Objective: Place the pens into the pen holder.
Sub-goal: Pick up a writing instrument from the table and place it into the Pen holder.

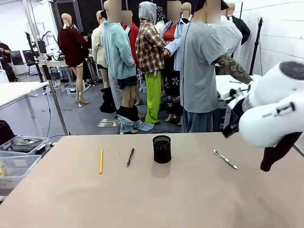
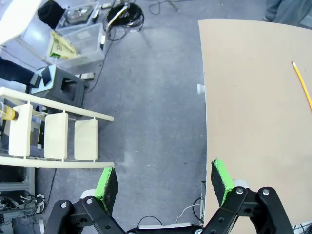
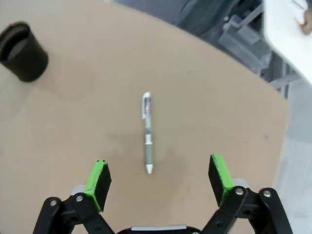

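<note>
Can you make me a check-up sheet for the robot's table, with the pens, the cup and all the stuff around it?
Surface: light brown tabletop, flat.
Job's things: yellow-orange pencil, black pen with red end and silver-white pen lie on the table, outside the black mesh pen cup, which stands upright.
Clutter: nothing seen.
Grippers: left gripper open, by the table's edge, mostly over the floor; right gripper open above the silver-white pen, holding nothing.
Cables: black coiled cables on the grey floor.
Surroundings: clear plastic bins left of the table; person in a grey T-shirt at the far side.
</note>
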You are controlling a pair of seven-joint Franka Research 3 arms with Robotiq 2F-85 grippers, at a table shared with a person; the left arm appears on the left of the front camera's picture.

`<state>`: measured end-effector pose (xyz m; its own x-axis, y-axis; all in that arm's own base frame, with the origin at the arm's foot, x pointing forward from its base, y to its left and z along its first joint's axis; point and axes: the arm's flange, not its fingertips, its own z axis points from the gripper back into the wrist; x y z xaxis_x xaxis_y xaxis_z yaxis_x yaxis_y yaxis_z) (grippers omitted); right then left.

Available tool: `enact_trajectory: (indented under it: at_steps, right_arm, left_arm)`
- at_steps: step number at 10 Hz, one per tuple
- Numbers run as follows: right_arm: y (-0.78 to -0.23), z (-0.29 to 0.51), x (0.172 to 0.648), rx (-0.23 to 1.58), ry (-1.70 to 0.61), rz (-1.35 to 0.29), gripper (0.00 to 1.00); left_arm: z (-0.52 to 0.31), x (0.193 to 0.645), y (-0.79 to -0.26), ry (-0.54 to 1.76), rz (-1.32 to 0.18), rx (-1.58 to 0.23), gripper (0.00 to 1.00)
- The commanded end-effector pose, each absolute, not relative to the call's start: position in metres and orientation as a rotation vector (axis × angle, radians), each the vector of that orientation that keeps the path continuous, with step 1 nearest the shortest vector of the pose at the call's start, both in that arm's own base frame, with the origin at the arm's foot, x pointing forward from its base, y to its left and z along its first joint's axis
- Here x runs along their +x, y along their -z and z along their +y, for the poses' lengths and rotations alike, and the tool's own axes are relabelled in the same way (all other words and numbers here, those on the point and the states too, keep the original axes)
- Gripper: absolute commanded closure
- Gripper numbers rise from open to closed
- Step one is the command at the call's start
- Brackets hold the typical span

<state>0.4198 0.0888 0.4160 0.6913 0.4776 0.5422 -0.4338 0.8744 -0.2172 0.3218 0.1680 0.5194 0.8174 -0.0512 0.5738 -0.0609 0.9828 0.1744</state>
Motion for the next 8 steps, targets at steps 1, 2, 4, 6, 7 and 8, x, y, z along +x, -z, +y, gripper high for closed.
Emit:
enact_trajectory:
  at_steps: [1,2,4,6,7,8]
  right_arm:
    - [-0.437,0.079,0.415,-0.085,-0.485,-0.668,0.0]
    - [-0.437,0.079,0.415,-0.085,-0.485,-0.668,0.0]
    - [-0.42,0.087,0.42,-0.075,-0.503,-0.638,0.0]
    - [-0.415,0.085,0.452,-0.038,-0.505,-0.526,0.0]
    - [-0.414,0.078,0.475,-0.045,-0.482,-0.459,0.0]
    - [-0.409,0.074,0.494,-0.037,-0.485,-0.376,0.0]
  left_arm:
    - [0.168,0.321,-0.52,-0.007,-0.619,0.183,0.0]
    - [0.168,0.321,-0.52,-0.007,-0.619,0.183,0.0]
    - [0.168,0.321,-0.52,-0.007,-0.619,0.183,0.0]
    - [0.168,0.321,-0.52,-0.007,-0.619,0.183,0.0]
    - [0.168,0.321,-0.52,-0.007,-0.619,0.183,0.0]
    - [0.168,0.321,-0.52,-0.007,-0.619,0.183,0.0]
